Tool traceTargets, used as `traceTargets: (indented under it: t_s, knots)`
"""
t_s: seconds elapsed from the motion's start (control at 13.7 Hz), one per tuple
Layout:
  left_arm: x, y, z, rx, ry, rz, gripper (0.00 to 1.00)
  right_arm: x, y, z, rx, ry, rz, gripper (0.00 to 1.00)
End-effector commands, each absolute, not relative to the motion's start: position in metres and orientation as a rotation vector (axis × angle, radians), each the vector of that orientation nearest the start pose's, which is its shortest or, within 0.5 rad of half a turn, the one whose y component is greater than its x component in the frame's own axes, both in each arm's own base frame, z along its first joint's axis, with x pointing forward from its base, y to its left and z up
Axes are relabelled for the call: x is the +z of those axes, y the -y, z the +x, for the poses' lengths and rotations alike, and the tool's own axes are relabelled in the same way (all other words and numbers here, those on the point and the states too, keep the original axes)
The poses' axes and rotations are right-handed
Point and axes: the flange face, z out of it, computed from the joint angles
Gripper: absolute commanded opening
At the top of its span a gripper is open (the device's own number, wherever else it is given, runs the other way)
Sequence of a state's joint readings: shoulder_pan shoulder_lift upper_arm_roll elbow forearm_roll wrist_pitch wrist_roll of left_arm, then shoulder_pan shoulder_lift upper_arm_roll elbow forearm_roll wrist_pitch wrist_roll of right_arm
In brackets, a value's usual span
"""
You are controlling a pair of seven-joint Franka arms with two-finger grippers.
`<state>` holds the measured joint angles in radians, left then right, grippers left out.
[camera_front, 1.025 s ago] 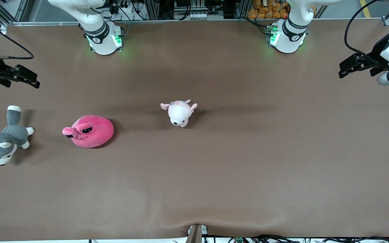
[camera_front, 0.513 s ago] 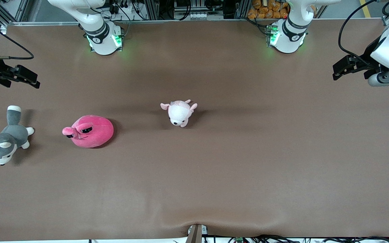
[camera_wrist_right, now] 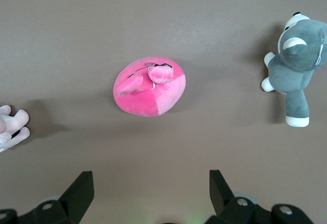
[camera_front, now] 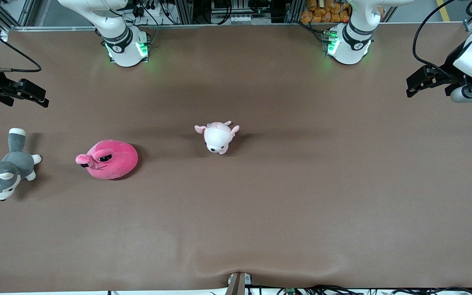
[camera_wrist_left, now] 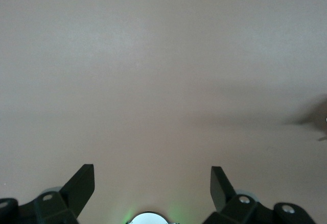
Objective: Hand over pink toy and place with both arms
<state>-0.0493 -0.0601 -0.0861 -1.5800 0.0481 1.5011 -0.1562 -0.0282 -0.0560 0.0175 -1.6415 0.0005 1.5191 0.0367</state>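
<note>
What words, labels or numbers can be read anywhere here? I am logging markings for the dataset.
None can be read.
Right arm's base collar: small white mark, too small to read.
Left arm's base collar: the same.
Pink toy, husky plush, pale plush animal: no text visible.

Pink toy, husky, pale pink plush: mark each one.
Pink toy (camera_front: 111, 162), front view, round body below the eyes.
Husky (camera_front: 8, 168), front view, grey back.
Pale pink plush (camera_front: 216, 138), front view, white head.
</note>
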Motion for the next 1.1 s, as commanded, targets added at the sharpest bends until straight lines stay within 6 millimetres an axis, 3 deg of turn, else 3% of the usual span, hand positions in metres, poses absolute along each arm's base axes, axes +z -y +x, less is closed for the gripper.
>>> traceTargets:
  t_s: [0.0, 0.29, 1.03]
  knots:
    - [0.653, 0.060, 0.521, -0.020, 0.022, -3.073, 1.00, 0.619, 0.004, 0.532, 0.101, -0.087, -3.143, 1.00]
    - [0.663, 0.042, 0.522, -0.039, 0.075, -3.089, 1.00, 0.620, 0.002, 0.531, 0.101, -0.082, -3.143, 1.00]
    - [0.663, 0.051, 0.518, -0.011, 0.053, -3.081, 1.00, 0.619, 0.002, 0.532, 0.104, -0.082, -3.143, 1.00]
